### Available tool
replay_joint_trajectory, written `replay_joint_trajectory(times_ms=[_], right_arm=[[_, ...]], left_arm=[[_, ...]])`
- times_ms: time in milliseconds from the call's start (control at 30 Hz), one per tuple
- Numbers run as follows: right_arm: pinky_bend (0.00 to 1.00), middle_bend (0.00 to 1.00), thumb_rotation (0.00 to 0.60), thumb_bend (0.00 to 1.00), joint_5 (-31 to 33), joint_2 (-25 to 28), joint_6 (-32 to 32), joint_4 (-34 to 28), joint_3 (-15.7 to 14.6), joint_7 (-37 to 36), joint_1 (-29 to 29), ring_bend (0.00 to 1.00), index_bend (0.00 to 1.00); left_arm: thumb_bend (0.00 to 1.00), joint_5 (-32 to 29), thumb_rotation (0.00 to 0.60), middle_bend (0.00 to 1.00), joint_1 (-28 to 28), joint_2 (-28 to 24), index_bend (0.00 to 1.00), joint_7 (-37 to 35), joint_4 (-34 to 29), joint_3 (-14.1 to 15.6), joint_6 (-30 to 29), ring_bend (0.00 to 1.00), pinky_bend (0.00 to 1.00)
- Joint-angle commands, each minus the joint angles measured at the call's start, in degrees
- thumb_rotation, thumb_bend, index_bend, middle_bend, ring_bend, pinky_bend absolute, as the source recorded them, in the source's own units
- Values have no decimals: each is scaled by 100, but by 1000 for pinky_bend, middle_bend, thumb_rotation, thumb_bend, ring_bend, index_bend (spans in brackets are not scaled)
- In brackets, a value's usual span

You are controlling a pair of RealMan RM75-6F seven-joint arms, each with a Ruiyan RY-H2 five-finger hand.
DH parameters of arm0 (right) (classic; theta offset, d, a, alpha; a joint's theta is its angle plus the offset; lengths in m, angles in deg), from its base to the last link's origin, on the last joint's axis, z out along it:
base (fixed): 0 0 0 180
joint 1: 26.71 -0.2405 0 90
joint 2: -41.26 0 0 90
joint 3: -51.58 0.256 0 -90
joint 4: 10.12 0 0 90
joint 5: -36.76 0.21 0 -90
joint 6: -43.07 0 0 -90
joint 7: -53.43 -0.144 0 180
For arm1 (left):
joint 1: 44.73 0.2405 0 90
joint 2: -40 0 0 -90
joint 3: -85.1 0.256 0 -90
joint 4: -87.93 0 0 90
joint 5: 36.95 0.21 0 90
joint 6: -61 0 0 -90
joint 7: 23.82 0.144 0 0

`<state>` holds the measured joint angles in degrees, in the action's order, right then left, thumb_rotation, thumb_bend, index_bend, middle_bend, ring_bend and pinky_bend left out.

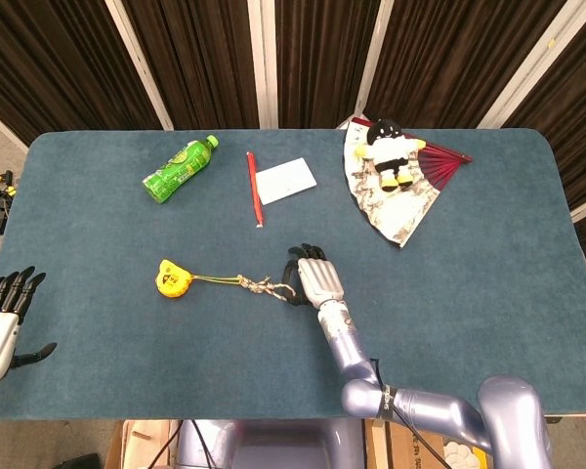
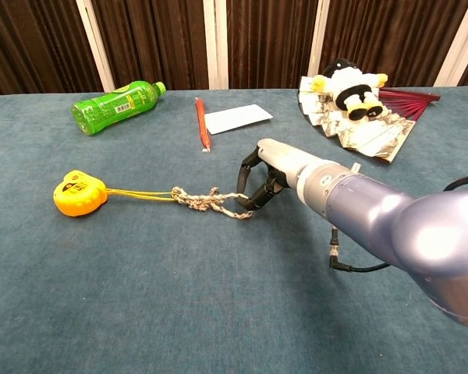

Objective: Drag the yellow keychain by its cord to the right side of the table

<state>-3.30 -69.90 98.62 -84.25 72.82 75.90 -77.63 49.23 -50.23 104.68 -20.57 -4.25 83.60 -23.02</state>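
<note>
The yellow keychain (image 1: 173,277) (image 2: 79,192) lies left of the table's middle. Its yellow string runs right into a knotted braided cord (image 1: 259,285) (image 2: 207,200). My right hand (image 1: 315,277) (image 2: 269,171) hangs over the cord's right end loop. Its fingers curl down with their tips touching the loop, and the thumb is low at the loop, close to the fingertips. My left hand (image 1: 0,313) sits at the table's near left edge with fingers spread, holding nothing; the chest view does not show it.
A green bottle (image 1: 181,168) (image 2: 113,106) lies at the far left. A red pencil (image 1: 255,188) and a white card (image 1: 285,180) lie far centre. A paper fan (image 1: 396,200) with a plush toy (image 1: 391,149) on it sits far right.
</note>
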Motion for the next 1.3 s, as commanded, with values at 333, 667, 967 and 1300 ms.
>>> replay_joint_trajectory(times_ms=[333,667,967,1300], right_arm=[[0,213,600,440,-31,-11,28,-18,-36,0,36,3,625],[0,226,600,470,-104,55,66,-156,-69,12,79,4,671],[0,227,600,501,-221,296,251,-498,-58,82,159,4,683],[0,227,600,501,-240,824,521,-1078,-40,187,362,4,691]], left_arm=[[0,-21,600,0,-1,-1,0,-10,-8,-2,10,0,0],[0,-20,600,0,-1,-3,0,-18,-9,-3,4,0,0],[0,7,600,0,9,2,0,-5,-10,-2,-34,0,0],[0,72,600,0,22,28,0,56,4,2,-108,0,0]])
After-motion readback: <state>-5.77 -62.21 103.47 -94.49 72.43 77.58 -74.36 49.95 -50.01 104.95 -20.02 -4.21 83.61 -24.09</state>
